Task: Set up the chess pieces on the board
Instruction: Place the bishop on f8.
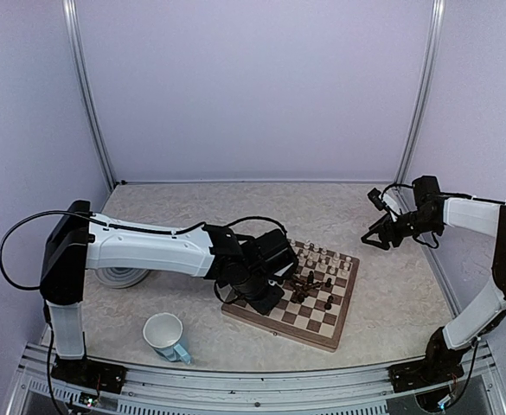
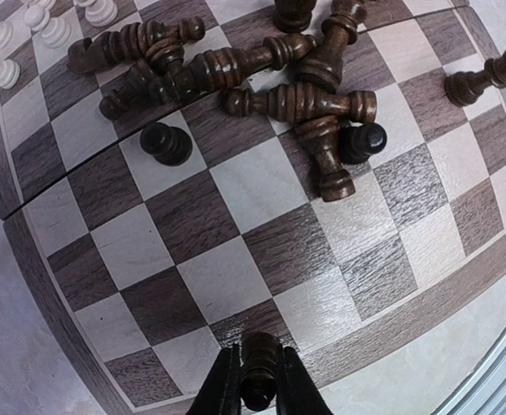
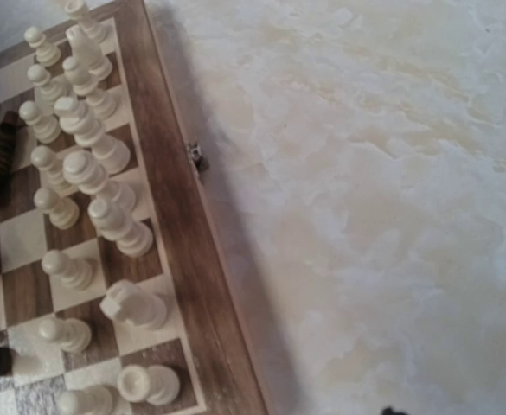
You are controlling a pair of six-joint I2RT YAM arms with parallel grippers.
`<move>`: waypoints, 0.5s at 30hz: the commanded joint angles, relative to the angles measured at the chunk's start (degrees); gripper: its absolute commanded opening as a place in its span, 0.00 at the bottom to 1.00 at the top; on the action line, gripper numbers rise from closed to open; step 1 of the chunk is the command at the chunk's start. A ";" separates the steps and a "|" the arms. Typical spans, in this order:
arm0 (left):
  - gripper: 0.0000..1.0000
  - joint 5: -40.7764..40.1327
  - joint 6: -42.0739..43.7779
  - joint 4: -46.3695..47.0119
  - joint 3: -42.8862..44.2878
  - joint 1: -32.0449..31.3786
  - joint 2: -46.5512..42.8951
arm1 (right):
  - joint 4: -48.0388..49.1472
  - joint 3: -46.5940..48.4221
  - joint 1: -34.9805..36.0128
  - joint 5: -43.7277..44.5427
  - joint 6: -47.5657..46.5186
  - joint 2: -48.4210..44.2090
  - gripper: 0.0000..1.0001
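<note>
The board (image 1: 322,333) lies right of centre on the table. My left gripper (image 1: 265,303) hovers over its near-left corner, shut on a dark chess piece (image 2: 259,380) held upright between the fingers (image 2: 220,393), just above a dark square in the edge row. A heap of dark pieces (image 2: 296,99) lies toppled mid-board, with two dark pawns (image 2: 166,143) standing beside it. White pieces (image 3: 97,173) stand in two rows along the far edge. My right gripper (image 1: 375,239) hangs open and empty above the table, right of the board.
A white mug (image 1: 164,335) with a blue handle stands near the front edge, left of the board. A grey plate (image 1: 118,277) lies partly under the left arm. Another dark piece (image 2: 486,78) stands alone by the board's edge. Metal posts frame the back corners.
</note>
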 commanded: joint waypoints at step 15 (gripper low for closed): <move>0.62 -5.30 4.79 -0.43 7.24 3.00 -7.91 | -0.39 -0.31 0.35 -1.77 -0.27 -2.08 0.65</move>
